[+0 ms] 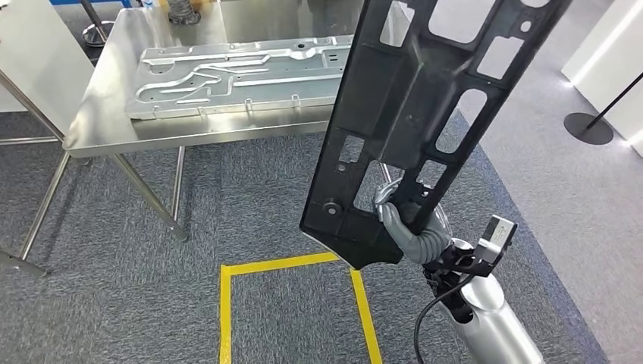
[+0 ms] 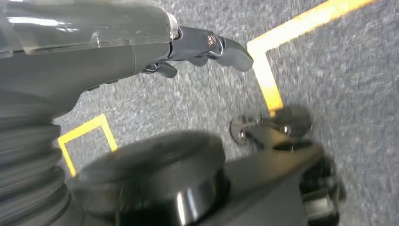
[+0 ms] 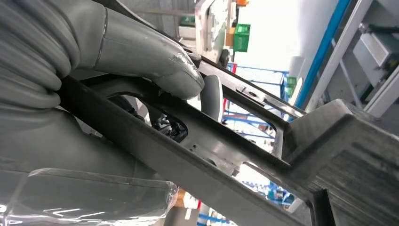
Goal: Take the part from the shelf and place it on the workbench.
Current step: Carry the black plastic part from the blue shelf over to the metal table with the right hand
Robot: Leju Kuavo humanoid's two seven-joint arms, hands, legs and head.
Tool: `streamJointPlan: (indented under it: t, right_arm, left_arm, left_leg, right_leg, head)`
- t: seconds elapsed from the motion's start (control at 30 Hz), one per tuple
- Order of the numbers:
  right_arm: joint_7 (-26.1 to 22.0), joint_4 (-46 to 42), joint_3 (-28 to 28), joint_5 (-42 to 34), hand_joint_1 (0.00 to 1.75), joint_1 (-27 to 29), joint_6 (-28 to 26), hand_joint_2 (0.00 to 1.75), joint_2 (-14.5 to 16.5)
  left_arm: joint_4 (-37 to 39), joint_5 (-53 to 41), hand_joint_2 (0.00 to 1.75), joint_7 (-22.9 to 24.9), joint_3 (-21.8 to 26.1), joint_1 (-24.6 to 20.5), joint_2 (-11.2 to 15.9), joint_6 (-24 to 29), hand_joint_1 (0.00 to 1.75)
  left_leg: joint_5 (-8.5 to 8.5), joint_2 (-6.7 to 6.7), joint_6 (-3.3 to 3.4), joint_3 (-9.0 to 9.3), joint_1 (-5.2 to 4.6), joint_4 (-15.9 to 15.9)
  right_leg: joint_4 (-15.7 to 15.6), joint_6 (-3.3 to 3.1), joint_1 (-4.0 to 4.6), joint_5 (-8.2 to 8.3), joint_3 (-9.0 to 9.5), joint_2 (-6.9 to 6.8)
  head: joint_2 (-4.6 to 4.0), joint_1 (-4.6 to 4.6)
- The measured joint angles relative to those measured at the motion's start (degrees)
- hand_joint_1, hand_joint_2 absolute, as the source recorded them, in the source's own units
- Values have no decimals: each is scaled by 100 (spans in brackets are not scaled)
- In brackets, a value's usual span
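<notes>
The right hand (image 1: 409, 227) grasps the black plastic part (image 1: 413, 114) near its lower end, holding it up in the air, tilted, with its long body rising to the upper right, past the top of the head view. The grey fingers curl over one face of a bar of the part (image 3: 188, 155), and the thumb presses on the same bar from the other side, so the bar sits clamped between thumb and fingers. The lower corner of the part hangs just beside the wrist, over the grey carpet (image 1: 250, 205) and a yellow tape outline (image 1: 227, 303) on the floor.

The workbench (image 1: 106, 114), a shiny steel table, stands ahead and to the left, well apart from the part. A flat silver metal panel (image 1: 235, 76) lies on it, running along the near edge.

The left hand (image 2: 197, 49) hangs over the carpet (image 2: 197, 103) beside yellow tape (image 2: 266, 75). Its fingers (image 2: 230, 49) are open and extended and hold nothing.
</notes>
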Motion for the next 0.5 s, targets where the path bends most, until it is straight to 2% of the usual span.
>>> streamJointPlan:
  t: [0.07,0.1,0.17,0.2,0.23,0.27,0.33,0.37,0.4,0.5]
  right_arm:
    - [-5,15,-19,-1,175,-11,2,175,-9]
    - [-14,23,-29,-1,175,-17,4,175,-13]
    - [-40,51,-46,-2,175,-24,10,175,-17]
    - [-52,70,-50,-3,175,-23,17,175,-17]
    - [-61,92,-51,-5,175,-21,25,175,-17]
    - [-67,112,-52,-8,175,-20,32,175,-17]
    - [-77,142,-54,-11,175,-22,40,175,-17]
    - [-81,150,-55,-12,175,-27,40,175,-17]
    - [-85,156,-56,-13,175,-32,40,175,-17]
    - [-95,175,-55,-13,175,-34,44,175,-8]
  left_arm:
    - [0,-2,175,-10,2,-2,-1,-1,0]
    - [0,-6,175,-19,2,-4,-1,-1,0]
    - [0,-13,175,-32,5,-22,-3,-9,0]
    - [0,-16,175,-36,7,-36,-3,-13,0]
    - [0,-18,175,-34,8,-47,-2,-16,0]
    - [0,-20,175,-31,8,-53,-2,-16,0]
    - [1,-22,175,-23,8,-38,-1,-12,0]
    - [2,-22,175,-23,8,-28,-3,-9,0]
    - [3,-22,175,-23,8,-17,-4,-6,0]
    - [4,-22,175,-33,10,8,-2,2,0]
  left_leg:
    - [-141,25,-82,-62,6,206]
    - [-277,41,-125,-181,33,478]
    - [-559,69,-206,-545,97,1215]
    - [-606,82,-239,-682,129,1470]
    - [-551,95,-267,-724,156,1527]
    - [-398,107,-292,-650,181,1361]
    - [-24,119,-341,-287,223,633]
    - [62,118,-332,-119,222,302]
    - [81,117,-302,-15,208,94]
    - [-6,103,-125,56,176,-32]
  right_leg:
    - [-86,-41,-49,4,94,-17]
    - [-110,-55,-59,-4,142,-31]
    - [-120,-62,-68,-44,199,-53]
    - [-120,-51,-77,-71,228,-60]
    - [-120,-34,-92,-103,261,-63]
    - [-119,-9,-112,-137,306,-62]
    - [-121,60,-148,-216,411,-53]
    - [-118,106,-150,-252,445,-44]
    - [-131,155,-148,-273,468,-37]
    - [-145,285,-158,-258,500,-30]
  head:
    - [0,-1]
    - [0,-2]
    - [0,-2]
    - [0,-2]
    - [0,-2]
    - [0,-2]
    - [0,-2]
    - [0,-2]
    - [0,-2]
    - [0,-2]
